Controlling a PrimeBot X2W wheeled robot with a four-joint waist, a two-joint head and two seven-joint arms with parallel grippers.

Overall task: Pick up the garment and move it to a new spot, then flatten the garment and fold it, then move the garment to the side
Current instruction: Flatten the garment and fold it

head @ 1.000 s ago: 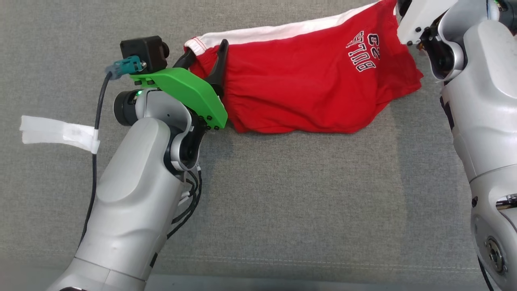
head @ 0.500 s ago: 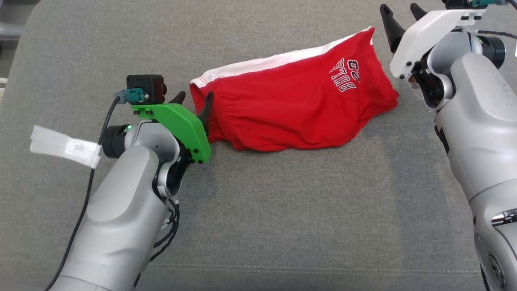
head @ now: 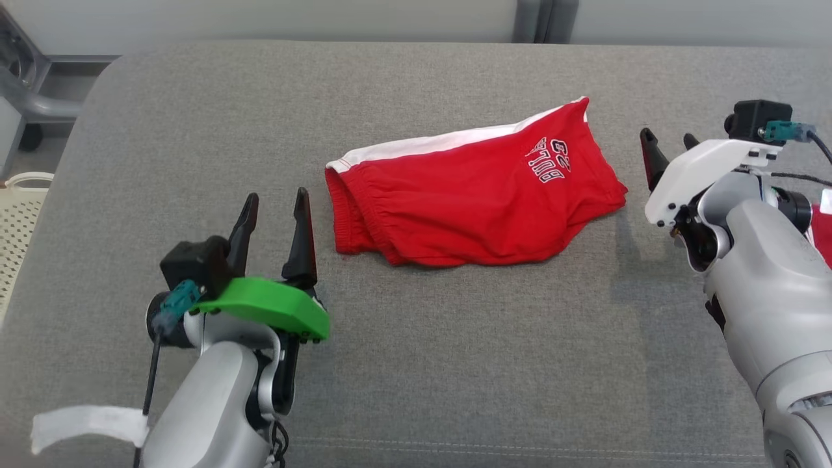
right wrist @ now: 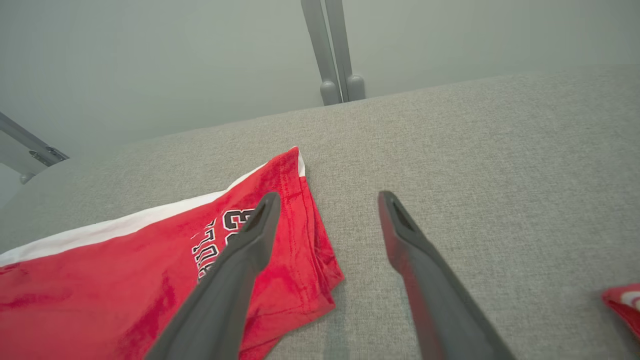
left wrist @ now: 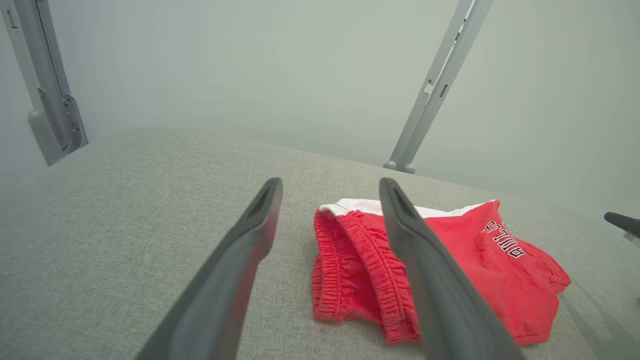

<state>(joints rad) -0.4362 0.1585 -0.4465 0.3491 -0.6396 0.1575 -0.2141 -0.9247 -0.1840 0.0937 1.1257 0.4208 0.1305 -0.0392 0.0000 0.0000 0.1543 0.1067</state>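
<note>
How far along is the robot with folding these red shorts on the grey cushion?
Done, it seems: the red shorts lie folded over, waistband doubled, on the grey cushion. In hand: nothing; the left gripper and right gripper sit either side of the cloth, jaws open, not touching it. Left: moving the shorts to the side, since they lie in the middle of the cushion.

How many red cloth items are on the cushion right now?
2. The shorts lie in the middle of the cushion; a second red piece sits at its far right edge, mostly cut off, so what it is stays unclear.
</note>
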